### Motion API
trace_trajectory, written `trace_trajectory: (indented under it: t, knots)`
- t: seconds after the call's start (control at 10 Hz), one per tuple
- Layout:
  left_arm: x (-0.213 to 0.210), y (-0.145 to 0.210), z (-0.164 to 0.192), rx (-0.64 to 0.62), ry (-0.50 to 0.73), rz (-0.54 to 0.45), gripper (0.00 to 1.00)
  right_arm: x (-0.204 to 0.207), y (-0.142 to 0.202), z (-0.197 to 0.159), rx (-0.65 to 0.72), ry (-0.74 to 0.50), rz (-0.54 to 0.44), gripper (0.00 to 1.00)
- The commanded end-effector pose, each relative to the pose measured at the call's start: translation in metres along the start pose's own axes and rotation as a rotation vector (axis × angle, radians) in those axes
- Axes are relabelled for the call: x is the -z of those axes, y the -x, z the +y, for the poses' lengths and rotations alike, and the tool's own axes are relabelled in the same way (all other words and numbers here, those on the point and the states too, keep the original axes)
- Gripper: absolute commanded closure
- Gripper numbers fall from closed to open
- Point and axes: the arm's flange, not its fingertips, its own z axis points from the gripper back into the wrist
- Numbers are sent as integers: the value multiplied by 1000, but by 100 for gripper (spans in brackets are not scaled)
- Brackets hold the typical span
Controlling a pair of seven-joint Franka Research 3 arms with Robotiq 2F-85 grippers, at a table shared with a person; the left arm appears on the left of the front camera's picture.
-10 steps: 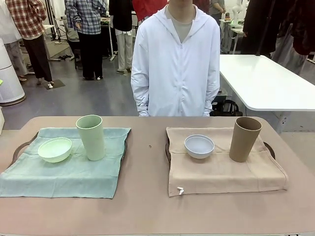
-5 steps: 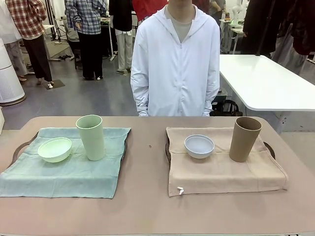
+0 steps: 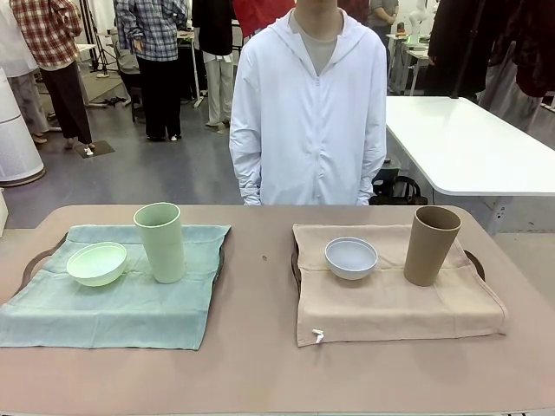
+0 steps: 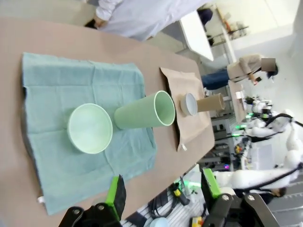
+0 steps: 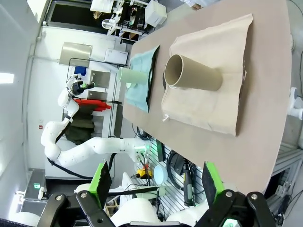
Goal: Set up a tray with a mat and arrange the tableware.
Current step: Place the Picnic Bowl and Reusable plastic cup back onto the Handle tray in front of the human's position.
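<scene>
On the table's left, a green mat covers a dark tray and carries a pale green bowl and an upright pale green cup. To the right, a tan mat lies over a second tray with a white bowl and a tan-brown cup standing on it. My left gripper hangs open short of the near edge of the green mat, the green bowl and green cup beyond it. My right gripper is open too, well back from the brown cup.
A person in a white jacket stands at the table's far side, a hand in sight. A bare strip of tabletop runs between the two trays. A white table stands behind at the right, with other people farther back.
</scene>
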Motion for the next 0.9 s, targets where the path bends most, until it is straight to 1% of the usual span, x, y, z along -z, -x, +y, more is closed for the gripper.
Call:
trace_trajectory:
  t: [0.0, 0.8]
  knots:
    - [-5, 0, -3, 10, -8, -29, 16, -2, 1, 1, -2, 8, -9, 0]
    - [-5, 0, -3, 10, -8, -29, 16, -2, 1, 1, -2, 8, -9, 0]
